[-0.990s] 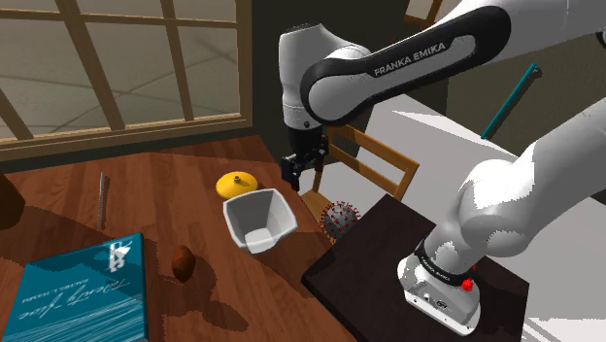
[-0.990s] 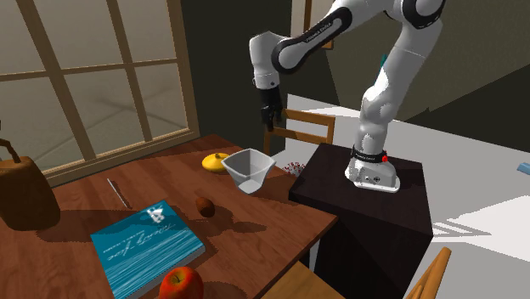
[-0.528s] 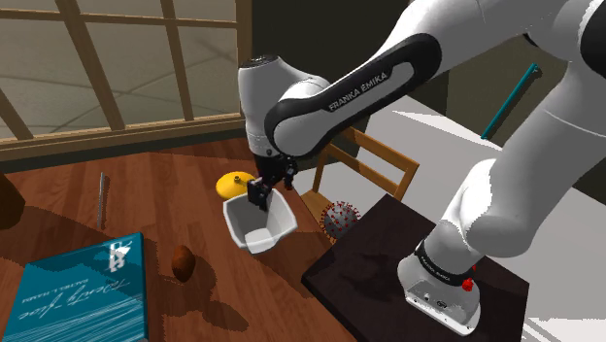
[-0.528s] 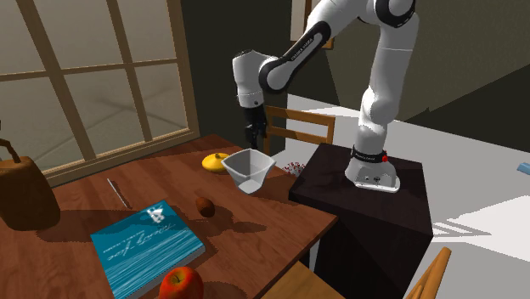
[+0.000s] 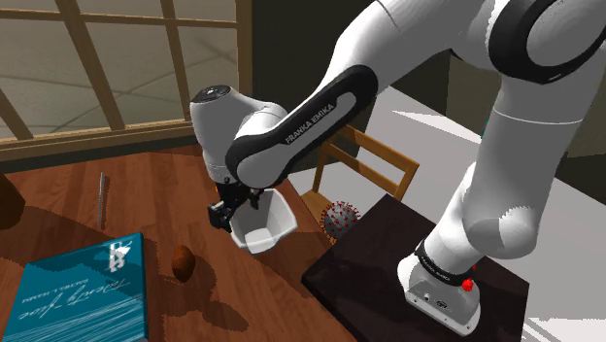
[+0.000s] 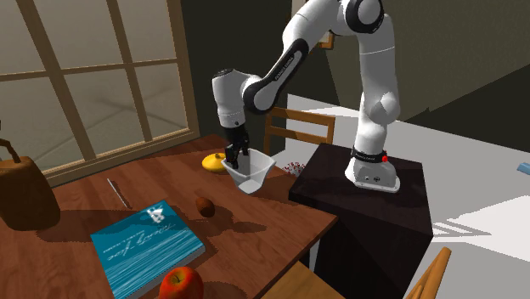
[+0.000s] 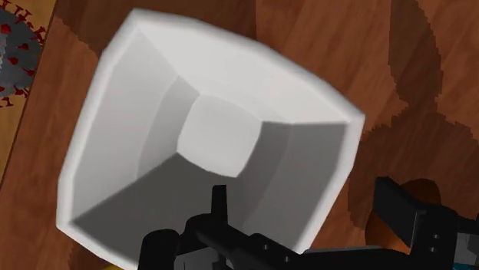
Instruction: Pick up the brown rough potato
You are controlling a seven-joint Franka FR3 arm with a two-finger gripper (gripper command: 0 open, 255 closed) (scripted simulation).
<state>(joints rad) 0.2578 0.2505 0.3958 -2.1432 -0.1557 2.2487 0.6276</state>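
The potato (image 5: 183, 262) is a small, dark brown, rough oval lying on the wooden table (image 5: 155, 185) between the teal book (image 5: 73, 291) and the white bowl (image 5: 262, 223). My gripper (image 5: 225, 212) hangs low over the bowl's edge on the potato's side, a short way from the potato and above it. The second exterior view has the gripper (image 6: 231, 157) at the bowl's (image 6: 251, 172) far rim and the potato (image 6: 205, 205) nearer the camera. In the wrist view the fingers (image 7: 399, 211) stand apart, open and empty, with the bowl (image 7: 207, 138) beneath and the potato (image 7: 427, 190) peeking past one finger.
A yellow fruit (image 6: 212, 160) lies just behind the bowl. A grey spiky ball (image 5: 340, 219) sits by the wooden chair (image 5: 374, 165) off the table's edge. A pen (image 5: 102, 199), a red apple (image 6: 180, 283) and a brown bag (image 6: 21, 194) also rest on the table.
The arm has swung from above the chair toward the shoulder view's left and come down, bringing the gripper over the bowl and closer to the potato. Nothing on the table has moved.
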